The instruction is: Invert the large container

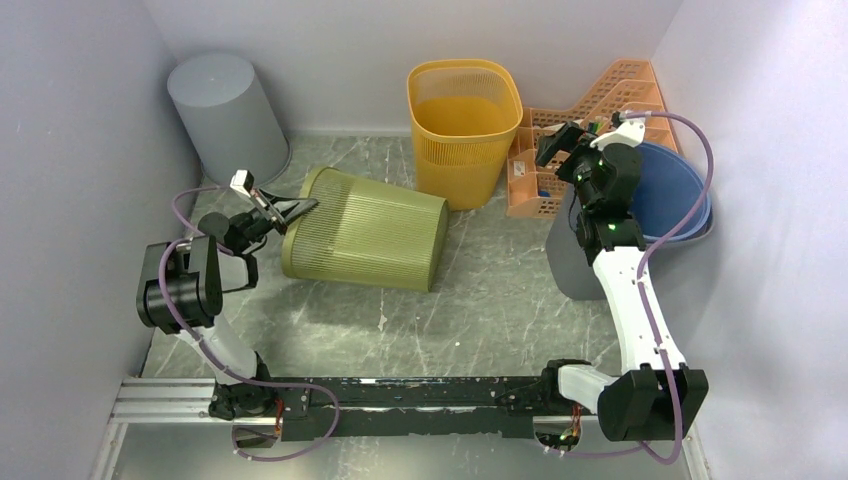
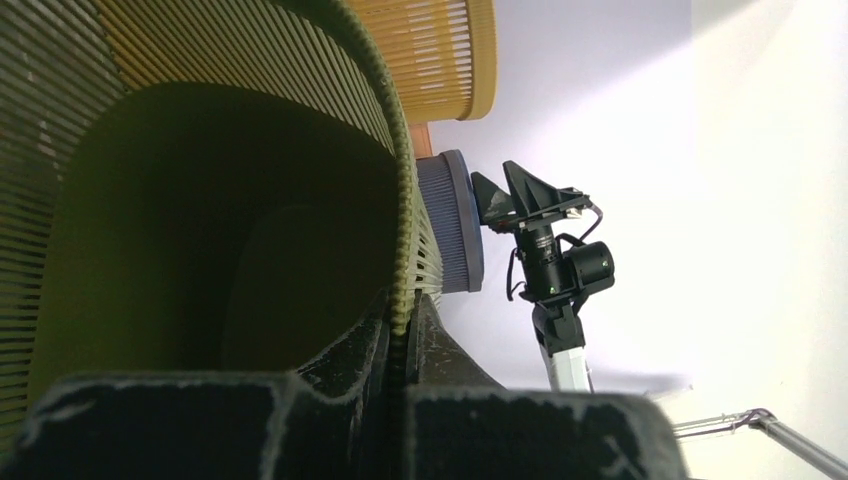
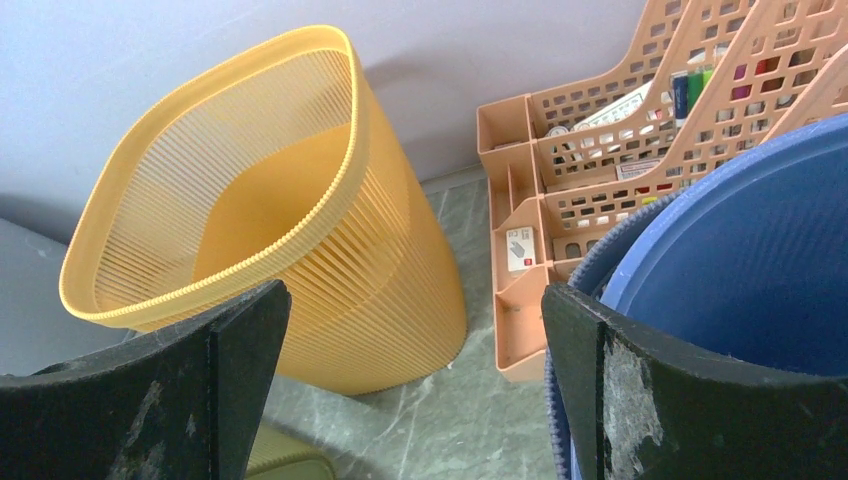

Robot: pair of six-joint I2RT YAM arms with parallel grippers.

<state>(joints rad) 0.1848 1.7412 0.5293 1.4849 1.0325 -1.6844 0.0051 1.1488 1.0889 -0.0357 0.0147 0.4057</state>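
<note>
**Olive basket on its side, left pincer clamped on its rim**

The olive basket (image 1: 365, 228), taken here as the large container, lay on its side in the middle of the table (image 1: 480, 310). Its open mouth faced left and its base pointed right. The left gripper (image 2: 405, 335) had its two fingers closed on the mouth rim, one inside the wall and one outside. The right gripper (image 3: 410, 310) hung with its fingers spread wide and holding nothing, above the blue bin (image 1: 670, 190) and beside the orange organiser (image 1: 600, 110).

The turn looked about half done: tipped over, but not yet mouth down. The next move probably called for swinging the rim down to the table while the base rose over it, keeping the pinch firm so the thin ribbed wall did not slip.

Room was tight at the far side. The base corner sat just beside the yellow basket (image 1: 463, 120), though contact could not be told. The grey bin (image 1: 225, 115) stood behind the left arm, and the left wall (image 1: 70, 200) was near. Bare table lay open on the near side.
</note>
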